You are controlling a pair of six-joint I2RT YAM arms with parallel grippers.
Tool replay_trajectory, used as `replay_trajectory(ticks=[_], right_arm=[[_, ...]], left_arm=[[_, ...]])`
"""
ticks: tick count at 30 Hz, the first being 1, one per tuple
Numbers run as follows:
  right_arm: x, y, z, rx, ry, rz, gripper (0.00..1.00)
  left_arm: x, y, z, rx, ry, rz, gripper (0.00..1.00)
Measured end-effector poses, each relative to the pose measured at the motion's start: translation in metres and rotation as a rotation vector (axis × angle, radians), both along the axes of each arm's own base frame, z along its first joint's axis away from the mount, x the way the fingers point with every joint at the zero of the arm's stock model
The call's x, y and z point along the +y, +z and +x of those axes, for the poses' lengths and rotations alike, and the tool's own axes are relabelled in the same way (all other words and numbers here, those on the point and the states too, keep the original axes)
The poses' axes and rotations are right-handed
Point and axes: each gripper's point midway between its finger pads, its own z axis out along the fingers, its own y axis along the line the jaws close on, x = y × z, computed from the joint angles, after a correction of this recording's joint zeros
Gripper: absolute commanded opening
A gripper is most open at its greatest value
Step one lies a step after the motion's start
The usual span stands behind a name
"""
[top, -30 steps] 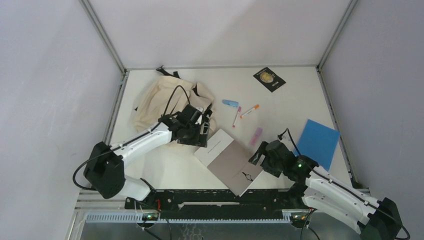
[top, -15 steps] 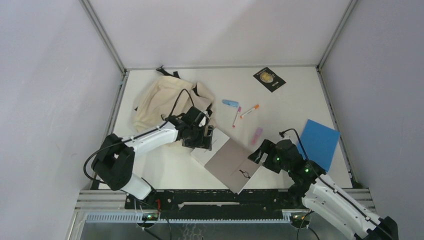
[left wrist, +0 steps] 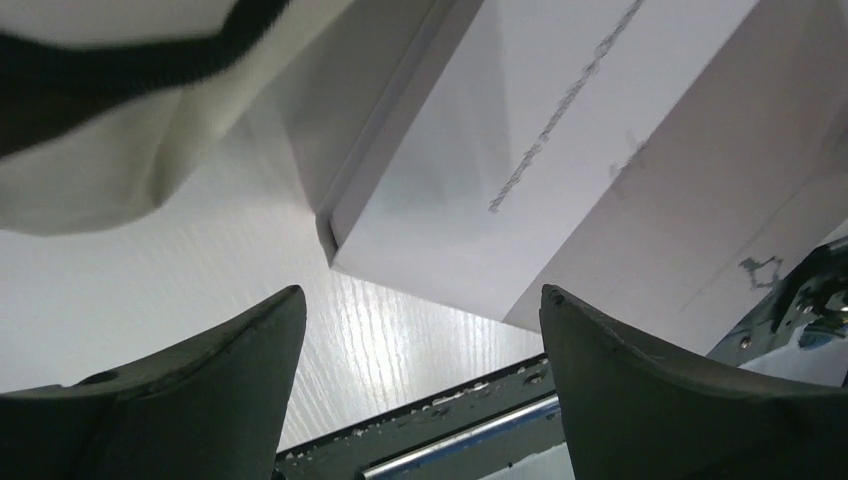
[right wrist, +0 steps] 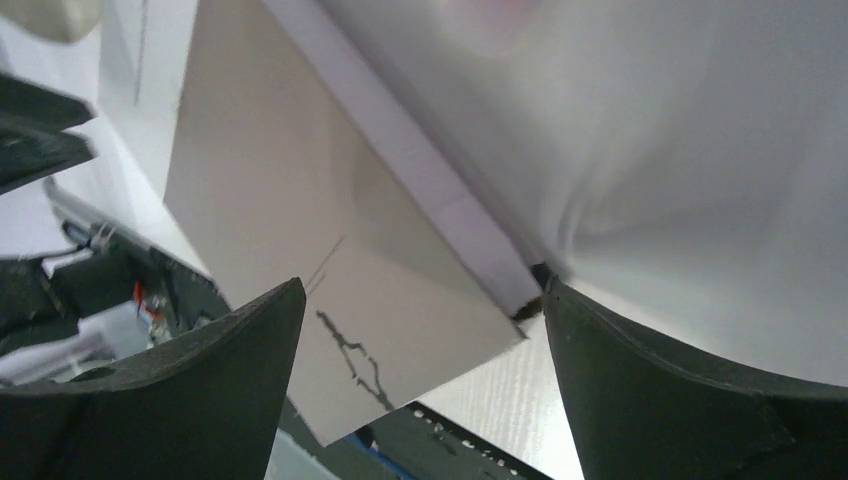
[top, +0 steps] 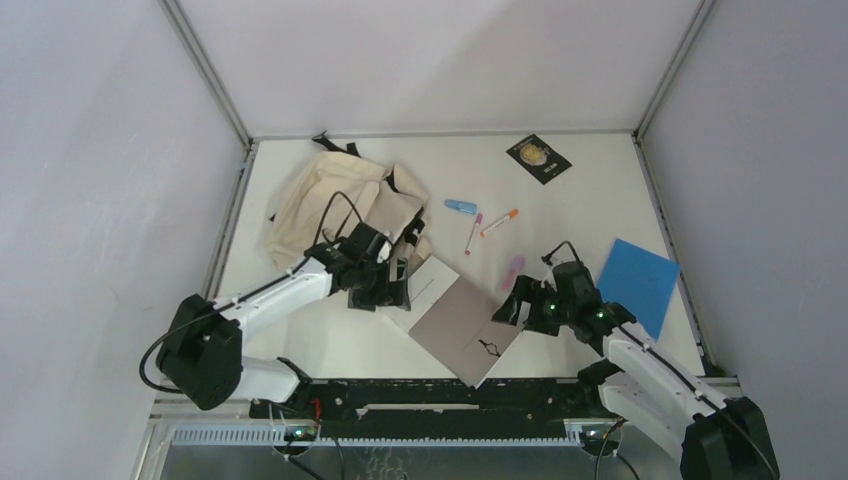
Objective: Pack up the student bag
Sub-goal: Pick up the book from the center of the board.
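Note:
The cream-beige student bag (top: 330,205) with black straps lies at the back left of the table; a fold of it shows in the left wrist view (left wrist: 90,130). A flat grey-and-white book or box (top: 455,318) lies in front of it at the table's middle, and shows in both wrist views (left wrist: 560,150) (right wrist: 300,220). My left gripper (top: 395,285) is open and empty at the book's left corner, just off the bag's front edge. My right gripper (top: 512,308) is open and empty at the book's right corner, its right finger close to that corner.
A blue sheet (top: 630,285) lies at the right. A black booklet (top: 538,157) is at the back. A blue eraser (top: 460,206), two pens (top: 498,221) and a pink item (top: 512,270) lie between. The black front rail (top: 430,395) runs along the near edge.
The left gripper shifted slightly toward the front at the book's left corner. The right gripper turned a little at the book's right corner. The book shifted slightly.

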Motion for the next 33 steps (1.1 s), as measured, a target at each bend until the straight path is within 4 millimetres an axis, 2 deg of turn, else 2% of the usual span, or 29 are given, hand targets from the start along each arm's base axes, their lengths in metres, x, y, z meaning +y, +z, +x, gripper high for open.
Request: replay_trajectory(ticks=[4, 7, 8, 10, 13, 18, 20, 23, 24, 26, 33], right_arm=[[0.019, 0.008, -0.005, -0.007, 0.12, 0.088, 0.95], [0.028, 0.015, -0.01, -0.013, 0.179, 0.139, 0.88], [0.03, 0.017, -0.012, -0.014, 0.196, 0.154, 0.85], [0.035, 0.023, -0.015, -0.021, 0.228, 0.19, 0.69], [0.041, 0.033, -0.019, -0.044, 0.269, 0.236, 0.5], [0.054, 0.052, -0.029, -0.061, 0.356, 0.338, 0.33], [0.058, 0.056, -0.035, -0.059, 0.394, 0.363, 0.37], [0.064, 0.054, -0.043, -0.035, 0.431, 0.361, 0.61], [0.064, 0.05, -0.043, -0.024, 0.424, 0.348, 0.77], [0.062, 0.043, -0.037, -0.015, 0.383, 0.309, 0.86], [0.053, 0.025, 0.01, 0.028, 0.225, 0.19, 0.87]], left_arm=[[0.003, -0.018, -0.022, 0.093, 0.007, -0.022, 0.88], [0.001, -0.025, -0.033, 0.143, 0.001, -0.057, 0.88], [-0.001, -0.026, -0.035, 0.155, -0.002, -0.071, 0.87], [-0.005, -0.028, -0.033, 0.168, -0.004, -0.099, 0.86], [-0.013, -0.029, -0.029, 0.173, -0.003, -0.133, 0.86], [-0.024, -0.025, -0.024, 0.166, -0.01, -0.189, 0.86], [-0.025, -0.024, -0.023, 0.162, -0.011, -0.196, 0.86], [-0.024, -0.023, -0.021, 0.156, 0.001, -0.195, 0.86], [-0.023, -0.022, -0.02, 0.146, 0.004, -0.192, 0.86], [-0.02, -0.018, -0.017, 0.119, 0.013, -0.184, 0.86], [-0.017, 0.022, -0.005, -0.036, 0.058, -0.248, 0.92]])
